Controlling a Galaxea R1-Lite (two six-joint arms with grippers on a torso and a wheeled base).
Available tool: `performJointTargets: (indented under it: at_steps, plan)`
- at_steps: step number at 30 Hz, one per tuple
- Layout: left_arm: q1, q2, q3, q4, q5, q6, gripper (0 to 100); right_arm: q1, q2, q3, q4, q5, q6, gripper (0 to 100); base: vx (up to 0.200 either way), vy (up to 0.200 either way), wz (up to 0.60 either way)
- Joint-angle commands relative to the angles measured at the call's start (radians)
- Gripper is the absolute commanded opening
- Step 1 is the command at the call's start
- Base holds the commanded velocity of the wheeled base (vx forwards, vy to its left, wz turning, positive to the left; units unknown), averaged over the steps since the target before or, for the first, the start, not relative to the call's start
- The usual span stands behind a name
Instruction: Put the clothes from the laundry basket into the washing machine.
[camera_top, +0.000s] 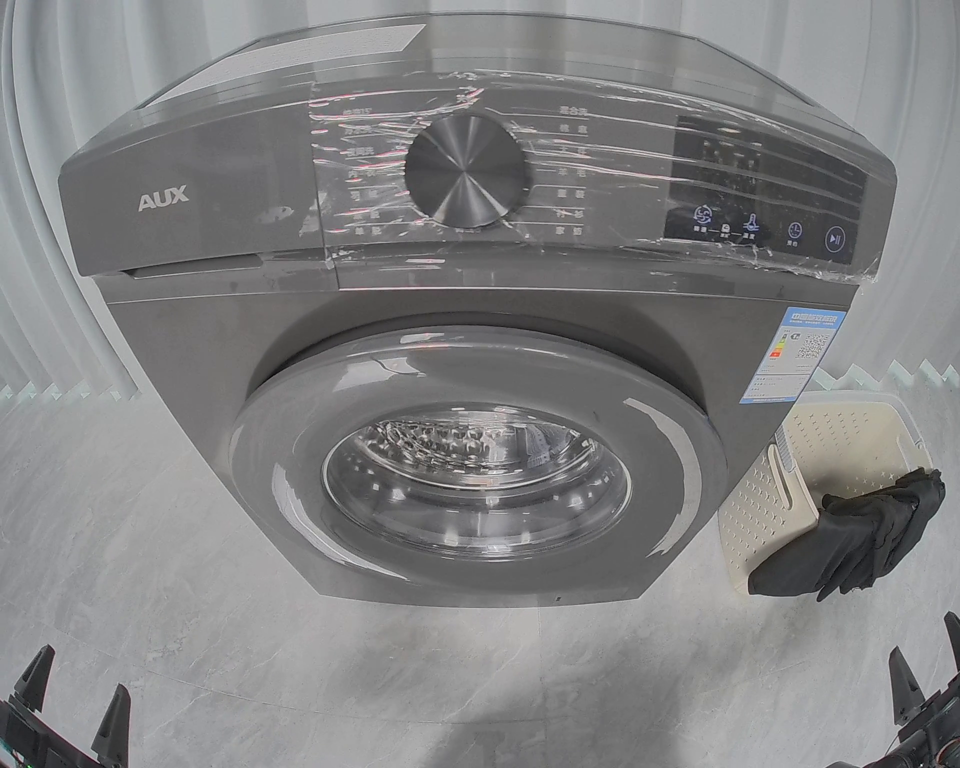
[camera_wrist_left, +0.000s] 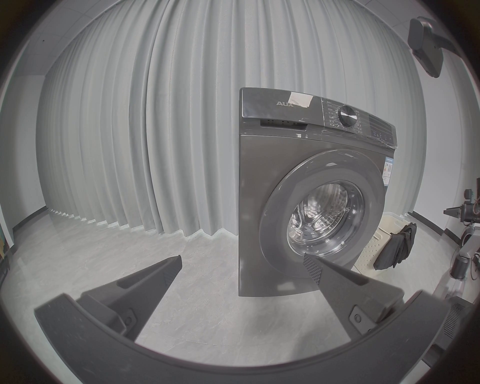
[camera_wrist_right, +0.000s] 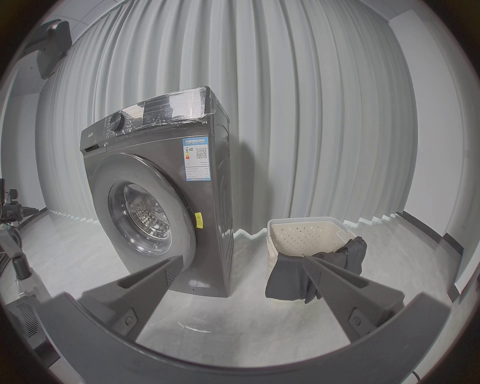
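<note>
The grey washing machine stands straight ahead with its round door shut; the steel drum shows through the glass. To its right a cream laundry basket sits on the floor with a black garment draped over its front rim. My left gripper is low at the left, open and holding nothing. My right gripper is low at the right, open and holding nothing. In the right wrist view the basket and the black garment lie beyond my right gripper. The machine stands beyond my left gripper.
Pale marble-look floor spreads wide in front of and beside the machine. A white pleated curtain hangs behind it. A dark skirting line runs along the wall at the right.
</note>
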Motion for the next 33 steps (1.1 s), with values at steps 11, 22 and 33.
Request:
performJointTargets:
  at_steps: [11,22,33]
  plan:
    - [0.001,-0.018,0.016,0.000,-0.002,0.000,100,-0.002,-0.017,0.016,0.000,0.002,0.012,100,0.000,0.000,0.00]
    - [0.001,-0.018,0.016,0.000,-0.001,0.009,100,0.004,0.114,-0.272,0.000,0.172,0.055,100,0.000,0.000,0.00]
    - [0.001,-0.018,0.016,0.000,-0.002,0.006,100,0.009,0.611,-0.196,-0.069,0.528,-0.077,100,0.055,0.000,0.00]
